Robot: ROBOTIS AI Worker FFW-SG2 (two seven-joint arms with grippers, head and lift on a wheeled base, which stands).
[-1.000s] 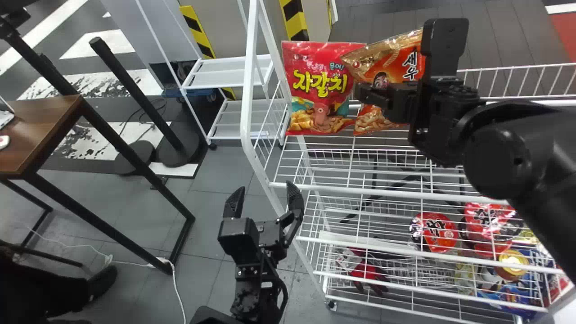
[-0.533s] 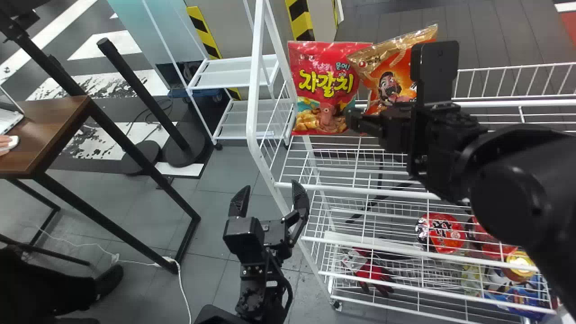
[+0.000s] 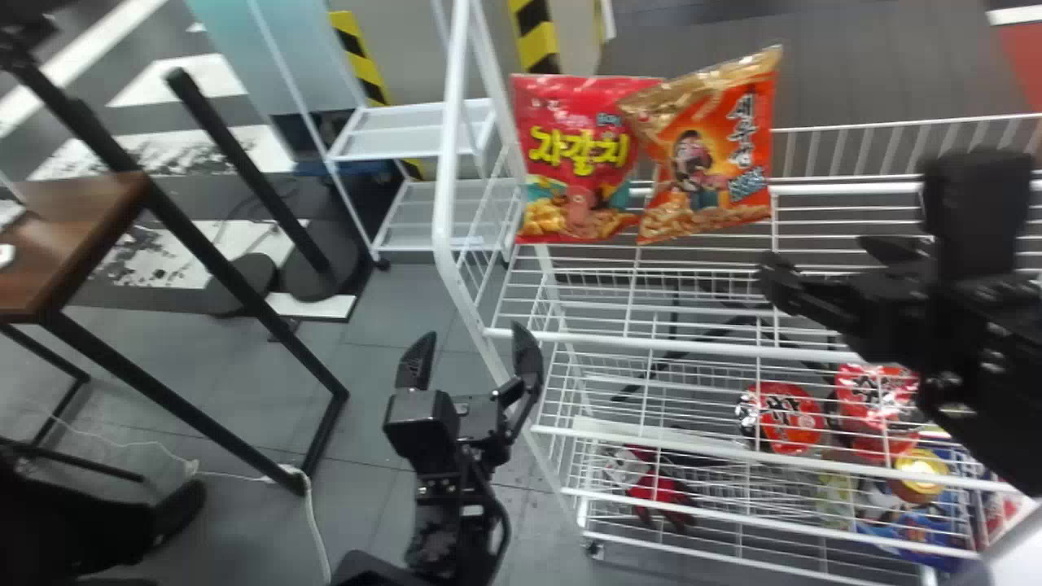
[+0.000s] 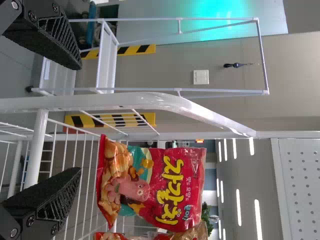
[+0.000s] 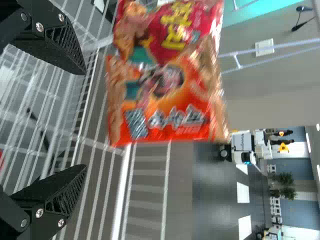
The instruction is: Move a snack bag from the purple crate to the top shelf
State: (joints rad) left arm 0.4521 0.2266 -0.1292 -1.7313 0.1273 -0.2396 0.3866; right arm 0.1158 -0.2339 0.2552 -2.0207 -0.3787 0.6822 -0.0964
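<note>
The right gripper [image 3: 814, 259] had swung rightward and down, its fingers wide apart and empty; the orange snack bag [image 3: 712, 155] stood on the top shelf [image 3: 855, 189], upper centre, to their upper left.

Furniture to the left
A brown-topped bench [image 3: 77, 224] stands left of a black post [image 3: 246, 171]; farther right, a white wheeled cart [image 3: 399, 132] stands near yellow-and-black striping [image 3: 533, 37].

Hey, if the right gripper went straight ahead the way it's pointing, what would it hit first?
Probably the orange snack bag, which shows ahead of the right gripper, though the depth between them is unclear.
</note>
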